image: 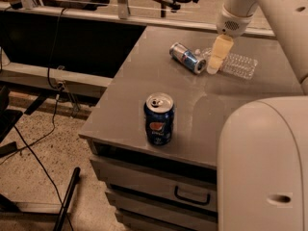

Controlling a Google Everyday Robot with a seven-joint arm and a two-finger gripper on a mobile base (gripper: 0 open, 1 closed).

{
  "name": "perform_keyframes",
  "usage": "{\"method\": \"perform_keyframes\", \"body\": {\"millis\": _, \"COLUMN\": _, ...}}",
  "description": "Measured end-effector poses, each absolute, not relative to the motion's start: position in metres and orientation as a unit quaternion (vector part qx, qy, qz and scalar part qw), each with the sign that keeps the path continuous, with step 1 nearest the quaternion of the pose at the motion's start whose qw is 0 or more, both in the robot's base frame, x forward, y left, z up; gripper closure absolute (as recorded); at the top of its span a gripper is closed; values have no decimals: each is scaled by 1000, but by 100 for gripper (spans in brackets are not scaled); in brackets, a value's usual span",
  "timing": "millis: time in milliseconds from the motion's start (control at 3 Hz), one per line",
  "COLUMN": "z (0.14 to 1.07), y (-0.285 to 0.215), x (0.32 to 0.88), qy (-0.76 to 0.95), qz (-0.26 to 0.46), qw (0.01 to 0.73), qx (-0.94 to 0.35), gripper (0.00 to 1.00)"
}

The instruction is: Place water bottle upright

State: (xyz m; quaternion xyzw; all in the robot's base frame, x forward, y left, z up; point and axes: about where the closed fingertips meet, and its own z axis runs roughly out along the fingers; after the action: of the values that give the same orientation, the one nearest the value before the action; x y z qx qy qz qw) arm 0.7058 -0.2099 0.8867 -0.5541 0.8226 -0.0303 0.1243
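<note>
The gripper (213,69) hangs down over the far side of the grey cabinet top (139,81), tip a little above the surface. Can't tell if it's spread apart or clamped on anything. The water bottle (239,65) lies on its side right against it, its body sticking out to the right. A tipped-over can (186,57) lies just left of the gripper, and a Pepsi can (159,119) stands well in front of it.

The gripper (215,61) hung toward the far edge of the bench (130,81), at the neck end of the water bottle (239,65) lying on its side, with a tipped can (186,57) just beside it and an upright blue can (159,118) near the front edge.
</note>
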Motion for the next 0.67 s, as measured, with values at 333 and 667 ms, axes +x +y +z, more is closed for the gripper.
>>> {"method": "perform_keyframes", "body": {"millis": 333, "z": 875, "y": -202, "x": 712, "qy": 831, "qz": -26, "qw": 115, "qx": -543, "gripper": 14}}
{"method": "perform_keyframes", "body": {"millis": 667, "z": 860, "y": -201, "x": 713, "qy": 841, "qz": -24, "qw": 99, "qx": -532, "gripper": 45}}
